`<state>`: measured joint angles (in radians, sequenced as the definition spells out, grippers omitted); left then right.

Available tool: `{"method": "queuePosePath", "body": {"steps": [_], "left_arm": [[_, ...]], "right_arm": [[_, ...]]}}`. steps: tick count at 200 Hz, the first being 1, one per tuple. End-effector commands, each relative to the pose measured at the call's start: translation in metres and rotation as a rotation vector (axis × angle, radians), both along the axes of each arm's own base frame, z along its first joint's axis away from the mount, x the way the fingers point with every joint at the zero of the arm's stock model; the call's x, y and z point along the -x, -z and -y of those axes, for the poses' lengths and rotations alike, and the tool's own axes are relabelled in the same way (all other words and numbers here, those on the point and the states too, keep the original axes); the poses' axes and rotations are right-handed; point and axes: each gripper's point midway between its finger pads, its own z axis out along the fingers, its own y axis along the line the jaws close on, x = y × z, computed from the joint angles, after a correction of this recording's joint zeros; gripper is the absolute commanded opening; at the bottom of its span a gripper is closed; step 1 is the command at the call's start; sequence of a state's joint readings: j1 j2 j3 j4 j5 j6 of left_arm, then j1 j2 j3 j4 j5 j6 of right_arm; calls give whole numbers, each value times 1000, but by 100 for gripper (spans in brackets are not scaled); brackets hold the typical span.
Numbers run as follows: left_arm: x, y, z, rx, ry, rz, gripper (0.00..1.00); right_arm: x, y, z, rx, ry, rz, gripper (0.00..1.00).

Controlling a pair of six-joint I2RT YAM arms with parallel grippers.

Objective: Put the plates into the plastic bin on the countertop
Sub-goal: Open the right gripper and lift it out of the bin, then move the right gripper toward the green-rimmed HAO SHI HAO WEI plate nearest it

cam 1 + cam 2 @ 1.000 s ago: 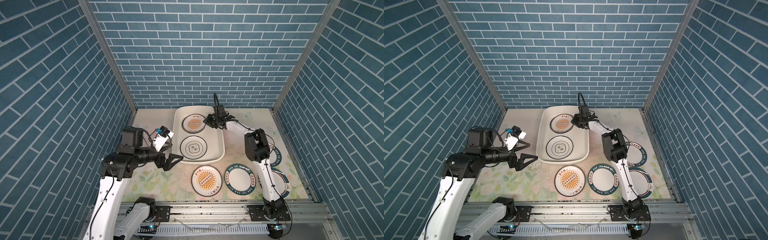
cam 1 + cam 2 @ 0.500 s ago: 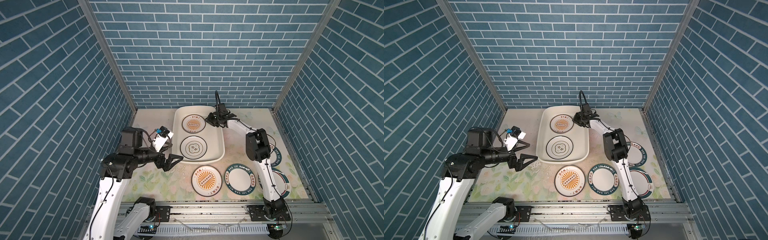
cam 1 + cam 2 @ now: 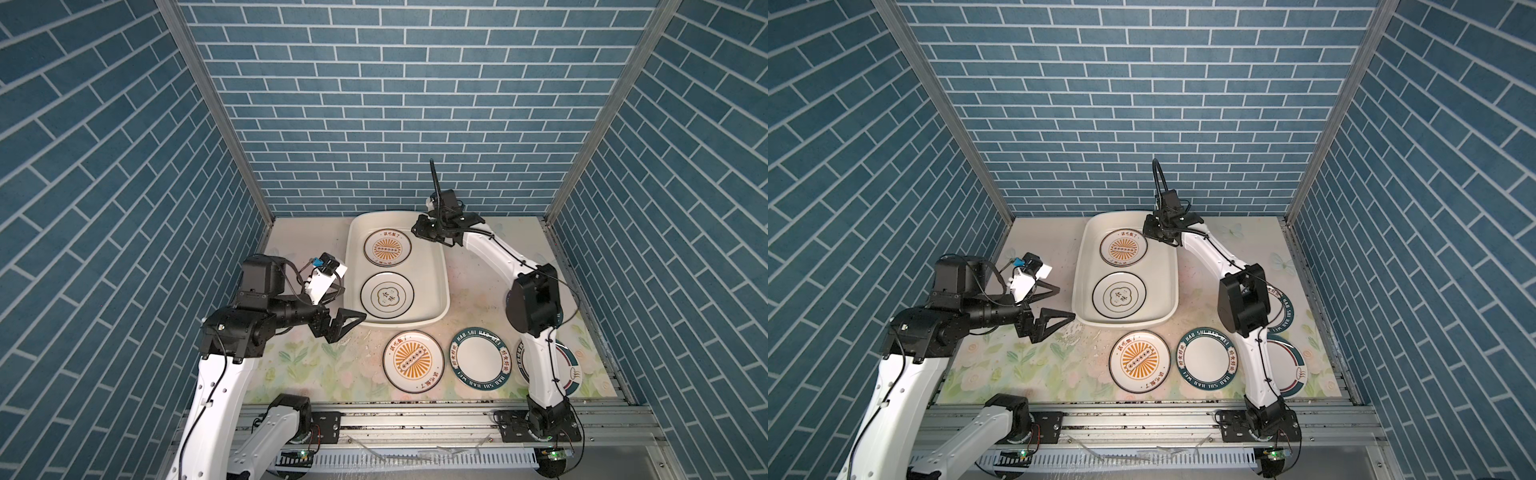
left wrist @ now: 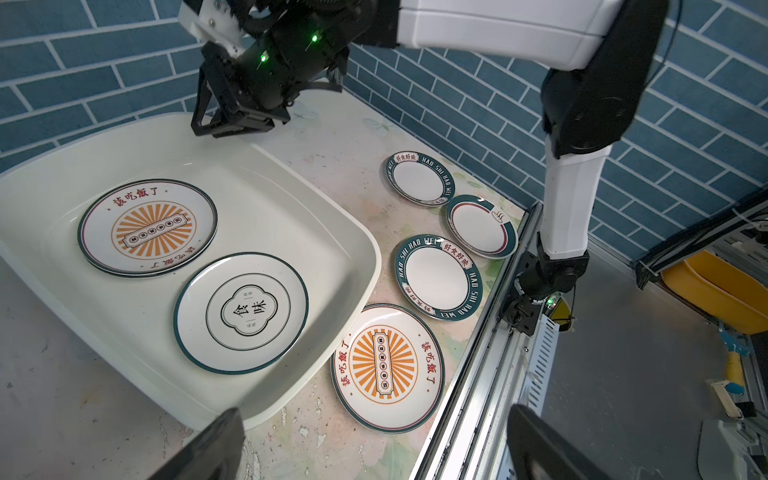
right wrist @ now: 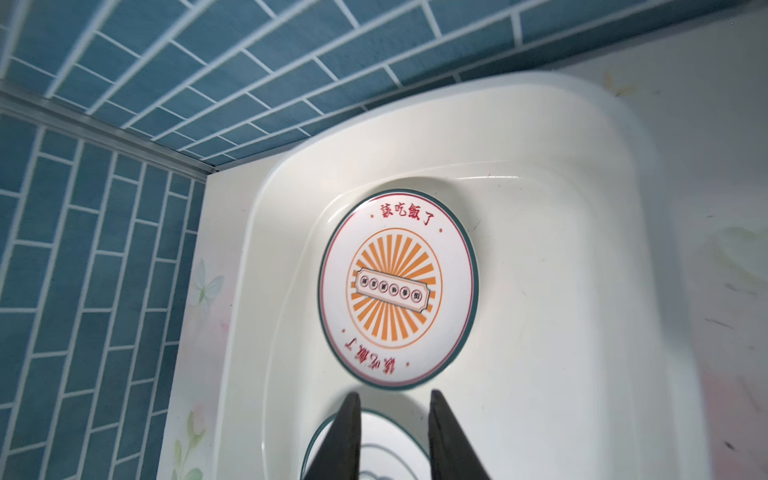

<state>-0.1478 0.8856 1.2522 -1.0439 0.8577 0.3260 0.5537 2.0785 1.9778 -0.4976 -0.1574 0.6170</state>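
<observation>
The cream plastic bin [image 3: 444, 266] [image 4: 357, 249] stands at the back of the floral countertop [image 3: 316, 365]. In it lie a sunburst plate [image 3: 387, 248] [image 5: 399, 286] and a cloud-emblem plate [image 3: 387, 297] [image 4: 241, 311]. In front of the bin lie another sunburst plate [image 3: 413, 361] and a teal-lettered plate [image 3: 479, 359]. Two more teal-rimmed plates [image 3: 1289, 370] [image 3: 1283, 309] are partly behind the right arm. My right gripper [image 3: 419, 232] [image 5: 392, 399] hovers over the bin's far right corner, narrowly open and empty. My left gripper [image 3: 1065, 303] [image 4: 374, 440] is wide open beside the bin's near left corner.
Blue tiled walls close in on the back and both sides. A grey metal rail [image 3: 415, 415] runs along the countertop's front edge. The right arm's elbow [image 3: 534, 301] hangs over the plates at the right. Yellow containers [image 4: 719, 291] sit beyond the rail.
The right gripper has drawn back slightly from the sunburst plate in the bin toward the bin's far right corner. The left arm has not moved.
</observation>
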Motion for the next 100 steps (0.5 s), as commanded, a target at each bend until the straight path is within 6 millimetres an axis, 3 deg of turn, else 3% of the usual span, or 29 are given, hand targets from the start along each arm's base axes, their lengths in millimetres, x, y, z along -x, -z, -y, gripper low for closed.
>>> {"method": "queuePosePath", "body": {"steps": [1, 8, 21, 39, 61, 77, 100], "left_arm": [[4, -4, 1, 12, 16, 2, 100], [4, -4, 1, 11, 19, 4, 100], [5, -4, 1, 8, 21, 1, 99], [9, -7, 0, 0, 28, 6, 100], [13, -6, -1, -6, 24, 10, 99], [15, -5, -2, -11, 20, 9, 100], [18, -4, -2, -7, 25, -2, 99]], "right_arm": [[35, -59, 48, 101, 44, 137, 32], [47, -71, 62, 115, 66, 159, 33], [68, -75, 87, 154, 106, 162, 36], [97, -64, 119, 209, 149, 117, 38], [124, -42, 165, 265, 255, 50, 39], [142, -15, 203, 269, 348, -29, 40], [161, 22, 243, 216, 453, -90, 39]]}}
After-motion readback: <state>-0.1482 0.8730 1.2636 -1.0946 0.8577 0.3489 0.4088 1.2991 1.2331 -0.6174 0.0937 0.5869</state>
